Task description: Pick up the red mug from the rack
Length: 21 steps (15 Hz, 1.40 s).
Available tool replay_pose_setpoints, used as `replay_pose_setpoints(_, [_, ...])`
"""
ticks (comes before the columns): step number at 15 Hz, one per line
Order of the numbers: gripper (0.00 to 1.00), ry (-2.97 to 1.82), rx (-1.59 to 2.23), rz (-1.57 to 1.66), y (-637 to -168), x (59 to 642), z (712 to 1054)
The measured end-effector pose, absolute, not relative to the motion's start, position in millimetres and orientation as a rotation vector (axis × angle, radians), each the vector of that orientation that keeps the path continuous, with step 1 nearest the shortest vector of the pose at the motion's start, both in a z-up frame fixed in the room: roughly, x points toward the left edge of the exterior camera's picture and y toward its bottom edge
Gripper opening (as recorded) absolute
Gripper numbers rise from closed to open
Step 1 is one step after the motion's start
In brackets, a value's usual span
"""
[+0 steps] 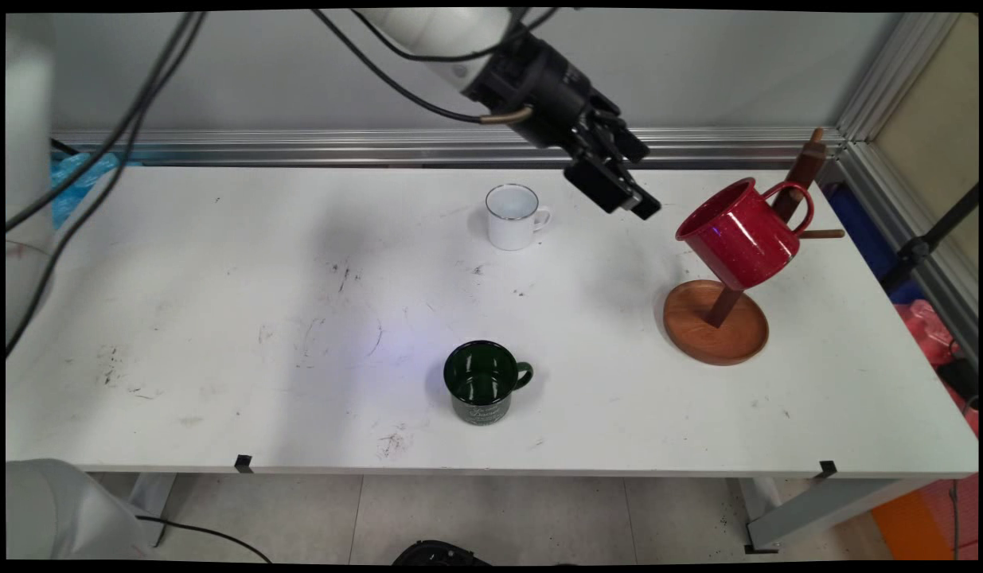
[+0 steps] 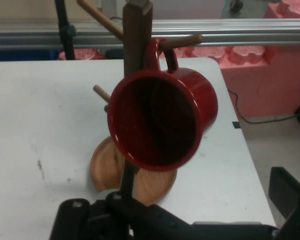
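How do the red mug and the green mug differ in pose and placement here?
The red mug hangs tilted by its handle from a peg of the wooden mug tree; the green mug stands upright on the table. The gripper is near the red mug, far from the green. Both look empty.

White mug (image 1: 513, 216), green mug (image 1: 482, 383) stand apart

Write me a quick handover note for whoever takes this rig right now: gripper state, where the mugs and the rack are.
Gripper: open, holding nothing, raised above the table, facing the red mug.
Red mug: hangs by its handle on a peg of the wooden mug rack at the table's right side, mouth tilted toward the gripper.
White mug: upright on the table, left of the gripper.
Green mug: upright near the front edge, apart from the rest.
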<state>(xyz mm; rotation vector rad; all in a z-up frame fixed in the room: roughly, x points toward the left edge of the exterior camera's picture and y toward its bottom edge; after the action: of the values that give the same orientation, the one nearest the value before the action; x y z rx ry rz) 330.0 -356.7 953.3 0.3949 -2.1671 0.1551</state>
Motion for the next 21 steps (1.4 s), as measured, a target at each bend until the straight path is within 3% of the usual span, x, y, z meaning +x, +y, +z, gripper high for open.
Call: replay_pose_setpoints(21, [1.00, -2.136, 0.269, -0.001, -428, 248, 890])
